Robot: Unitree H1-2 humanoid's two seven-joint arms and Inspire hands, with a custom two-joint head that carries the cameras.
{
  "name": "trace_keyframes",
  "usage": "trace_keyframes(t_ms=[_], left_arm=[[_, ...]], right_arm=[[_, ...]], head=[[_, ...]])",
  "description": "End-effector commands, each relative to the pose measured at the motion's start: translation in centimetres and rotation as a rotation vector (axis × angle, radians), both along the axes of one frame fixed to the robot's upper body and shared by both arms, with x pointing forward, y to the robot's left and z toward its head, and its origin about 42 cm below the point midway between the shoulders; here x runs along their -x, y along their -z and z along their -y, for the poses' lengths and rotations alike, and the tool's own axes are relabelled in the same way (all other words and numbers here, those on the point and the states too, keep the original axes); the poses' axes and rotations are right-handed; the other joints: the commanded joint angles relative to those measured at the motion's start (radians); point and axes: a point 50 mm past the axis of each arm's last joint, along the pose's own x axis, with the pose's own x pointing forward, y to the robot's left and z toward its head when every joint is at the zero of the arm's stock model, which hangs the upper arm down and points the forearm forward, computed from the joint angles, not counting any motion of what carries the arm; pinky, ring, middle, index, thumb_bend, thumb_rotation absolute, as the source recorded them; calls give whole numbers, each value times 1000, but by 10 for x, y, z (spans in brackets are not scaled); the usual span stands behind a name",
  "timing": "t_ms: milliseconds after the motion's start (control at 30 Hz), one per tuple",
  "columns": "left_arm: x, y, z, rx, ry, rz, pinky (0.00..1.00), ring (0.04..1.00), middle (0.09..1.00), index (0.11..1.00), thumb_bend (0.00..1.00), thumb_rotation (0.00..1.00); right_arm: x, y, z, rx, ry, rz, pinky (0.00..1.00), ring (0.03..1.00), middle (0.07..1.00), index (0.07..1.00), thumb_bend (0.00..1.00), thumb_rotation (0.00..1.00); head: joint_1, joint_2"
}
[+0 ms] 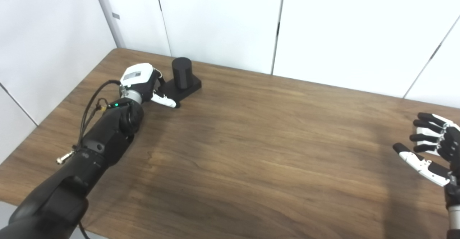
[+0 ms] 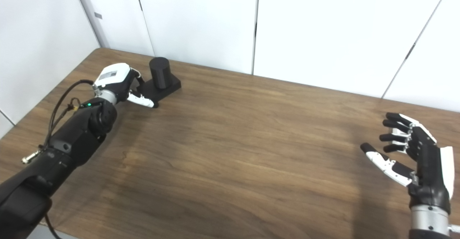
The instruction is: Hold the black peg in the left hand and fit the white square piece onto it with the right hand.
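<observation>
The left robot hand (image 1: 142, 82) has its thumb in plain view and its other fingers partly hidden behind its own white back, against the black cylindrical peg's (image 1: 181, 73) flat base; contact unclear.

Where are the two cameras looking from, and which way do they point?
Left eye view: on the head, looking down across the table; shows left robot hand at the black peg, right robot hand partly cut off.
Right eye view: beside it, same direction; right robot hand whole, open.
Both share table, peg, arms, white wall panels.
</observation>
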Motion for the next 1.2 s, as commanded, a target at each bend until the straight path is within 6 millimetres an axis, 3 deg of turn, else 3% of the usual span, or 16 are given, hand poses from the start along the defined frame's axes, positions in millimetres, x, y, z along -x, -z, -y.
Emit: trace_keyframes(t_ms=[0, 267, 633, 1000, 1167], left_arm=[[-2, -5, 7, 12, 61, 9, 829, 917, 863, 483, 525, 55], [4, -6, 30, 51, 204, 26, 898, 938, 877, 485, 525, 57], [17, -1, 74, 81, 443, -4, 891, 944, 889, 486, 524, 57], [38, 8, 130, 101, 714, -35, 847, 938, 910, 490, 524, 66], [48, 12, 156, 128, 817, -78, 872, 949, 917, 490, 523, 65]], right_arm=[[-4, -20, -1, 8, -14, 87, 468, 584, 702, 717, 476, 0], [-6, -18, -3, 18, -17, 89, 477, 594, 713, 722, 477, 0], [-6, -17, -6, 17, -19, 94, 458, 576, 700, 713, 485, 0], [-7, -13, -3, 33, -5, 90, 478, 590, 704, 721, 493, 0], [-8, -10, -2, 43, -6, 97, 478, 590, 705, 723, 494, 0]], head=[[2, 1], [-4, 0], [-23, 4], [-54, 12], [-68, 16]])
